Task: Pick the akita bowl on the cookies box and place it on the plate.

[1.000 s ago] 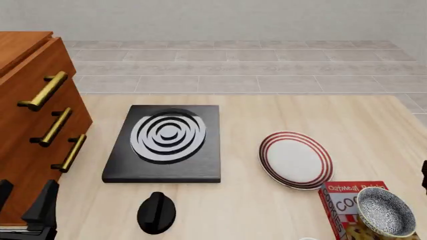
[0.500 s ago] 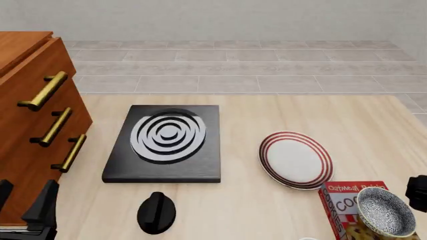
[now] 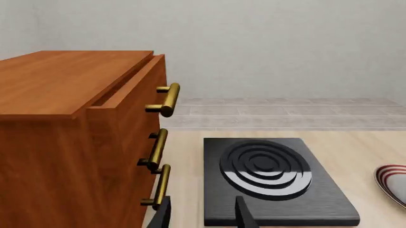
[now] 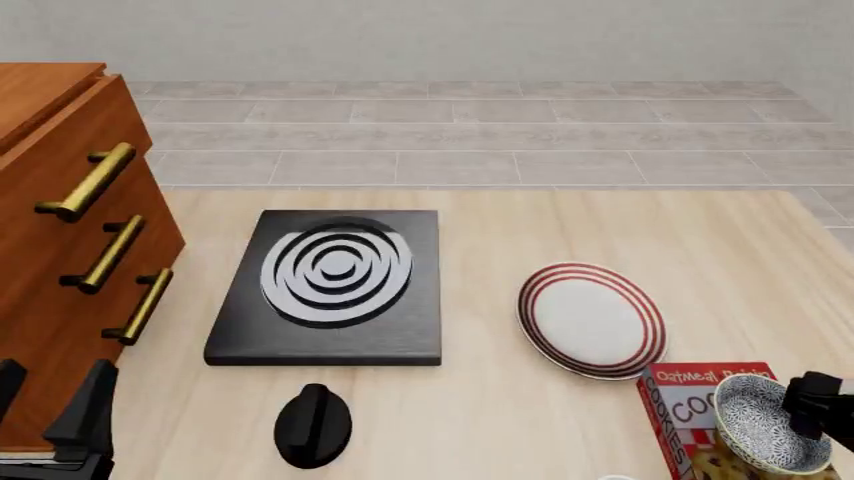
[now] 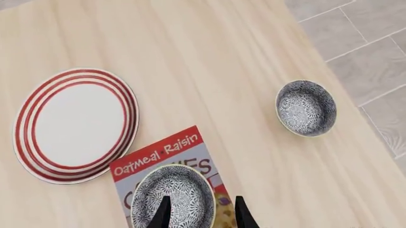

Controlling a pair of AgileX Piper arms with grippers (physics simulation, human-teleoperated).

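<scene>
The akita bowl (image 4: 765, 428) (image 5: 171, 198), speckled dark blue and white inside, sits on the red cookies box (image 4: 687, 400) (image 5: 166, 153) at the table's near right corner. The plate (image 4: 591, 318) (image 5: 76, 124), white with red rings, lies just beyond the box on its left. My right gripper (image 4: 819, 404) (image 5: 201, 216) hangs open above the bowl's right side, with the bowl's right rim between its fingers in the right wrist view. My left gripper (image 4: 47, 402) (image 3: 201, 216) is open and empty at the near left, beside the cabinet.
A second speckled bowl (image 5: 305, 108) stands on the bare table right of the box. A black slab with white rings (image 4: 331, 283) (image 3: 269, 176) lies mid-table, a black knob (image 4: 314, 425) in front of it. A wooden drawer cabinet (image 4: 67, 250) (image 3: 70, 137) fills the left.
My right gripper has come in from the right edge and now overlaps the bowl's right rim. Bowl, box, plate and left arm have not moved.
</scene>
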